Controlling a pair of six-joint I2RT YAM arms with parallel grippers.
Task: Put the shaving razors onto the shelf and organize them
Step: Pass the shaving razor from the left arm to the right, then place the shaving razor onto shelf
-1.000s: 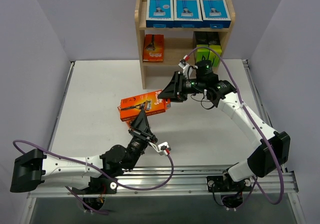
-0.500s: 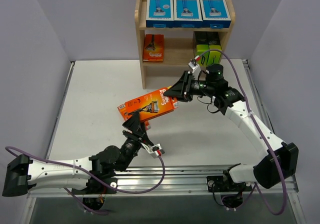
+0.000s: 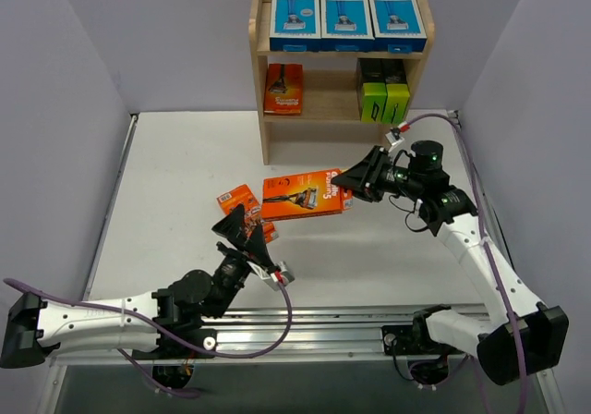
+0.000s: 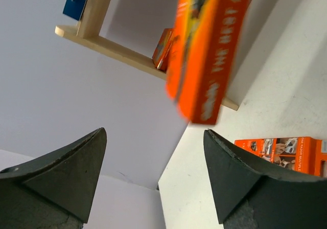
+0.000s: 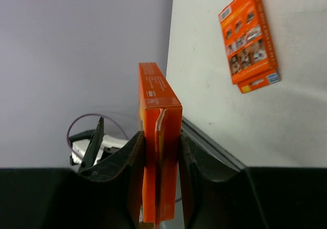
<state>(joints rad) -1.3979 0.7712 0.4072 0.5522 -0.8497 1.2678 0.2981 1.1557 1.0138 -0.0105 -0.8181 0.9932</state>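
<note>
Your white table [image 3: 166,174] bears one orange pack [image 3: 242,201]; the shelf [image 3: 259,63] holds blue, orange, green boxes [image 3: 346,18]. Left gripper [image 4: 154,132] spread wide; right gripper [image 5: 160,134] pinches an orange box [image 3: 305,195].

Place: robotics lab test cell.
Enclosure: plain lilac partition walls [image 3: 74,109] around a white counter [image 3: 185,174].
Rig: left arm [image 3: 111,308] and right arm [image 3: 480,248] bolted to an aluminium rail [image 3: 351,326].
Wiring: loose purple cable [image 3: 289,310].
</note>
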